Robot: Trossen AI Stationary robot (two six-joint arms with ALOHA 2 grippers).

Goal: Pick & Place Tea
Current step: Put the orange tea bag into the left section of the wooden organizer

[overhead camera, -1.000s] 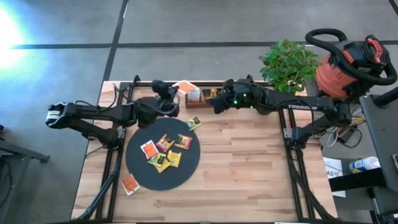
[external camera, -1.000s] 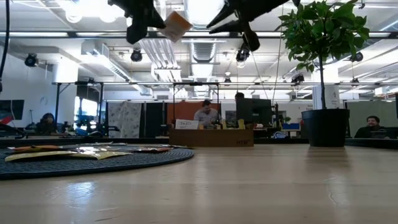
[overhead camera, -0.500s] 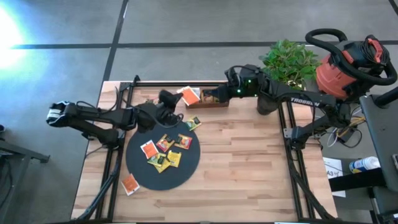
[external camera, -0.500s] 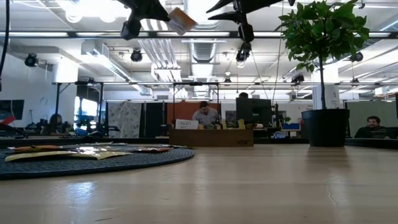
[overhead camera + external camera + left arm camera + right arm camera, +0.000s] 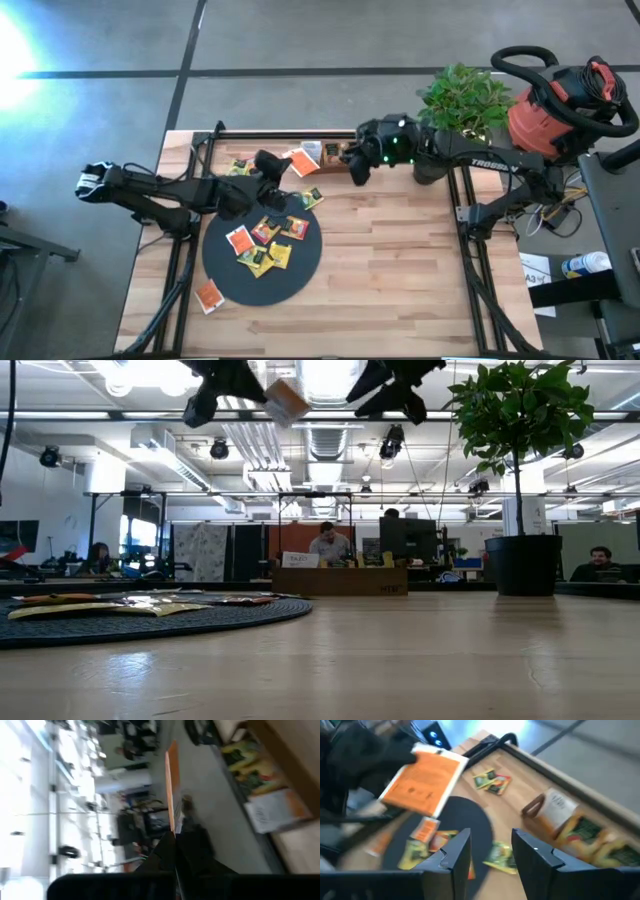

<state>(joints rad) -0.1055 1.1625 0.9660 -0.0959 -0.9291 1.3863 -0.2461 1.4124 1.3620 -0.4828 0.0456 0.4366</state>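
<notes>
The left gripper (image 5: 283, 166) pinches an orange packet (image 5: 302, 162) by one edge, lifted clear of the disc (image 5: 300, 275) and just short of the tray (image 5: 352, 166), likely for filing. The right gripper (image 5: 357, 170) hangs over the tray, jaws parted and empty.

Overhead, table-level and two wrist cameras.

Light wooden table (image 5: 400, 270) carrying a black disc (image 5: 300, 275) at about eight o'clock, a brown wooden tray (image 5: 335, 153) at twelve, loose tea packets (image 5: 209, 296) at its left edge and beside the disc.
</notes>
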